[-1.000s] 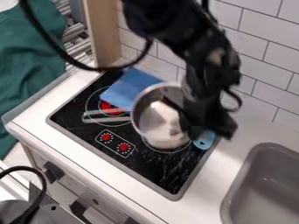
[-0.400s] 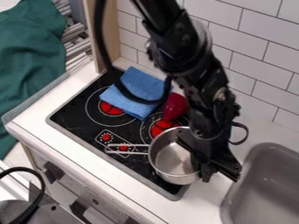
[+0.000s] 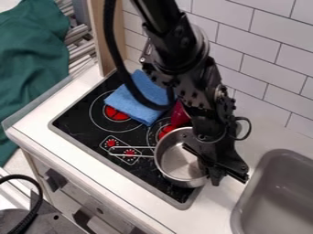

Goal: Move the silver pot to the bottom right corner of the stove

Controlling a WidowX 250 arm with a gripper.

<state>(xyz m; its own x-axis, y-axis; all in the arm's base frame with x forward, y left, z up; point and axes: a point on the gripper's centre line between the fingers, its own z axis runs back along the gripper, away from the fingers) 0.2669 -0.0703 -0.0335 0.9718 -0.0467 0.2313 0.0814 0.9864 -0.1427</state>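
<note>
- Black two-finger gripper (image 3: pixel 211 176) clamped on the right rim of the round silver metal pot (image 3: pixel 176 161), whose body lies left of it.
- Pot over the black stove's (image 3: pixel 76 124) near right part, wire handle (image 3: pixel 132 156) pointing left.

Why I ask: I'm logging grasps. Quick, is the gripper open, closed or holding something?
Gripper: at the sink-side rim of the silver pot; closed on it.

We count one silver pot (image 3: pixel 183 162), one stove (image 3: pixel 158 183), two burners (image 3: pixel 116 113), two red knobs (image 3: pixel 110 143), one blue cloth (image 3: pixel 133 101), one dark-red item (image 3: pixel 179 115), one green cloth (image 3: pixel 30 59), one grey sink (image 3: pixel 275 196) and one gripper (image 3: pixel 228 175).
</note>
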